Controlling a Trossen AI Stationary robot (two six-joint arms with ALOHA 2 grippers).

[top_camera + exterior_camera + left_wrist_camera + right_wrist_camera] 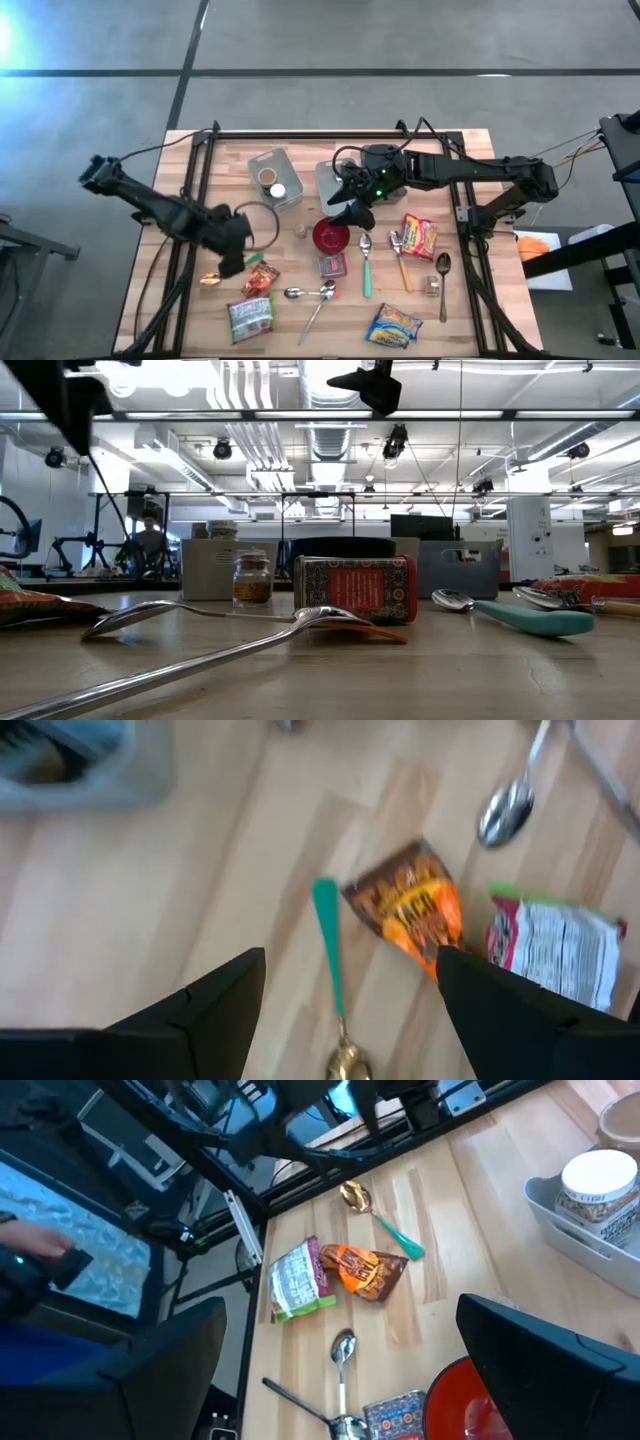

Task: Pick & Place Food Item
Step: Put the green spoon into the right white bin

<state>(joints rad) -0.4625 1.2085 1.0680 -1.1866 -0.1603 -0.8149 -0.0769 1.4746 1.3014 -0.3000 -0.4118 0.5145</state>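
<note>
We are hanging our left gripper [345, 995], fingers apart and empty, over the orange-brown crinkled snack packet [410, 910] lying on the wooden table [150, 900] beside a green-handled spoon [328, 955]. Our right gripper [352, 213], fingers spread, is hovering above the red bowl [328, 238].

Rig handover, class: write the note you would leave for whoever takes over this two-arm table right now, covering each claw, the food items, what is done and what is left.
Left claw: open, empty, pointing down over the gold spoon with the teal handle, beside the orange-brown snack packet.
Right claw: open, empty, above the red bowl.
Food: the green-and-white pouch lies next to the orange-brown packet; the red-and-yellow noodle packet and the blue-and-yellow snack bag lie on the table's right side.
Done: nothing is held; no placement is evident.
Left: grasp a food item, probably the orange-brown packet, and place it.
</note>
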